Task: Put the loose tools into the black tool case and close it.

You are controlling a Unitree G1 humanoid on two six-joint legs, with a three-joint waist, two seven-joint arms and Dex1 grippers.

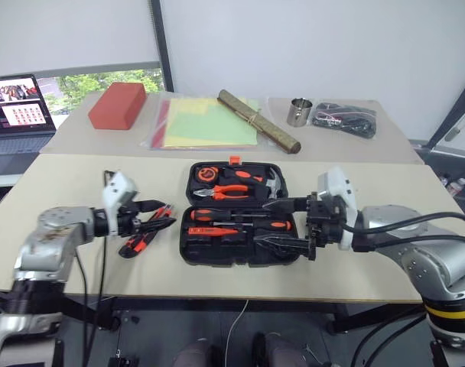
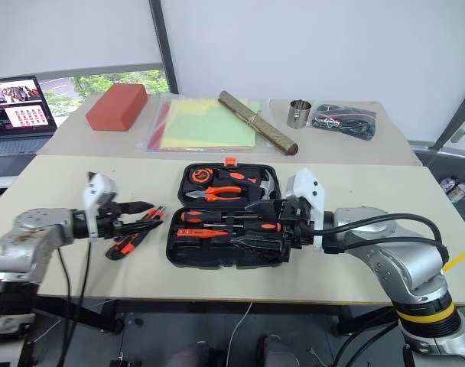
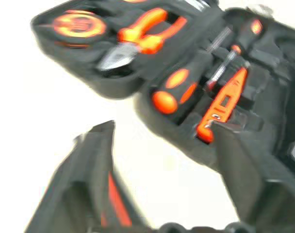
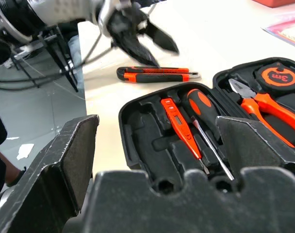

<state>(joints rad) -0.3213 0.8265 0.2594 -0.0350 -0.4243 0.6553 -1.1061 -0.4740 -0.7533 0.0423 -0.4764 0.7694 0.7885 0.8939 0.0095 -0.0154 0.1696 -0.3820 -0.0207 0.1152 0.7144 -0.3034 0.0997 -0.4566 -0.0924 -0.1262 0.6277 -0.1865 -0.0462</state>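
Observation:
The black tool case [image 1: 193,252] lies open in the middle of the near table. Its lid half holds a tape measure, pliers and a hammer. The nearer half holds an orange-and-black screwdriver [image 4: 202,108] and the slim orange tester screwdriver [image 4: 179,124]. An orange-and-black utility knife lies loose on the table left of the case. My left gripper [image 1: 167,213] hovers just above the knife, open and holding nothing. My right gripper [image 1: 282,224] is open over the right end of the case, pointing left across it.
On the far table lie a red block [image 1: 118,105], coloured folders [image 1: 206,122], a wooden stick [image 1: 259,121], a metal cup [image 1: 299,112] and a black bag of cables [image 1: 343,118]. A laptop [image 1: 18,107] stands at the far left.

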